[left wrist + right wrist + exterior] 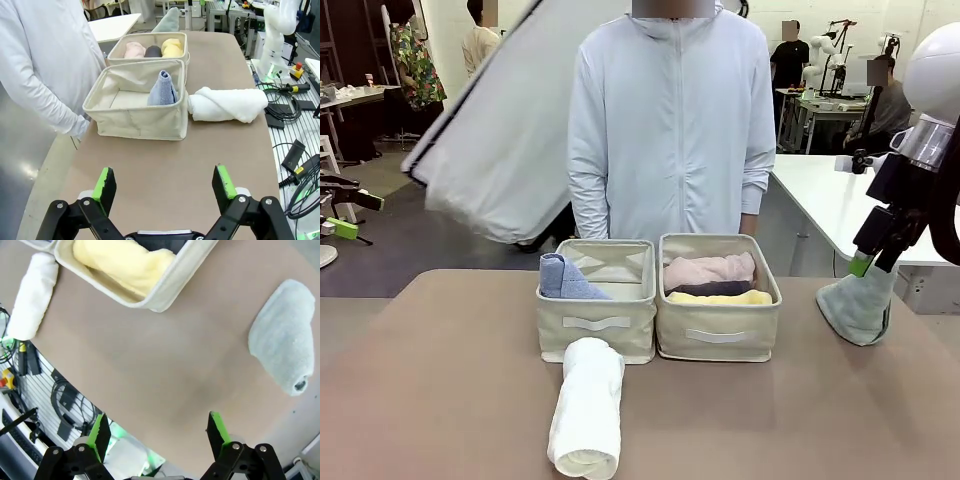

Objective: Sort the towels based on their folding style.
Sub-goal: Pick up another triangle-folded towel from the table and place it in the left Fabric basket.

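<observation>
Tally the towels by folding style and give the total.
Rolled: 4 (pink towel, dark grey towel, yellow towel, white towel)
Cone-shaped: 2 (light blue towel, grey-green towel)
Total: 6 towels

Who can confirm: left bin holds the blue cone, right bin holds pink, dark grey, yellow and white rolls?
Not the white roll: front view shows it lying on the table before the left bin. The blue cone is in the left bin; pink roll, dark grey roll and yellow roll are in the right bin.
</observation>
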`<act>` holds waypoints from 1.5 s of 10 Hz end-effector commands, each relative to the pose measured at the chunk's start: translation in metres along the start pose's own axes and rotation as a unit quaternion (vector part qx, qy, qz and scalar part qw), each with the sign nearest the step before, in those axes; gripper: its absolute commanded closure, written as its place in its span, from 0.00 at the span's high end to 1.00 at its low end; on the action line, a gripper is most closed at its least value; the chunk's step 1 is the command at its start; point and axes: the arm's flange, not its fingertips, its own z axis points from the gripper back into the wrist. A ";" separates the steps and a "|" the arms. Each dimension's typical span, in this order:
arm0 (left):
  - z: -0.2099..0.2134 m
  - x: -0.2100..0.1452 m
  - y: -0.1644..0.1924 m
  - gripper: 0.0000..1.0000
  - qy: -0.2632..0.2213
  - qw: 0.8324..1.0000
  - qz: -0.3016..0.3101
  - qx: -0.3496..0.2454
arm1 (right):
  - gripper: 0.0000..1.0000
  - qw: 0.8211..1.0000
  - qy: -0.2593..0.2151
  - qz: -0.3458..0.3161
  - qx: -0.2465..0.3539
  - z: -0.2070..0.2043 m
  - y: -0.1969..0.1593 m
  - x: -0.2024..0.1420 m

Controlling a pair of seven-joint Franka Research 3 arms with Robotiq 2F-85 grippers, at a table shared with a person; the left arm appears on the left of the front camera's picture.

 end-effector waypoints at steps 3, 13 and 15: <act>0.001 0.002 0.000 1.00 -0.009 1.000 0.004 0.004 | 1.00 0.997 -0.039 -0.056 -0.034 -0.002 -0.020 0.008; 0.001 0.002 0.000 1.00 -0.009 1.000 0.004 0.004 | 1.00 0.981 -0.042 -0.188 0.001 -0.051 -0.144 0.027; 0.001 0.002 0.000 1.00 -0.009 1.000 0.004 0.004 | 1.00 0.980 -0.041 -0.197 -0.005 -0.058 -0.151 0.028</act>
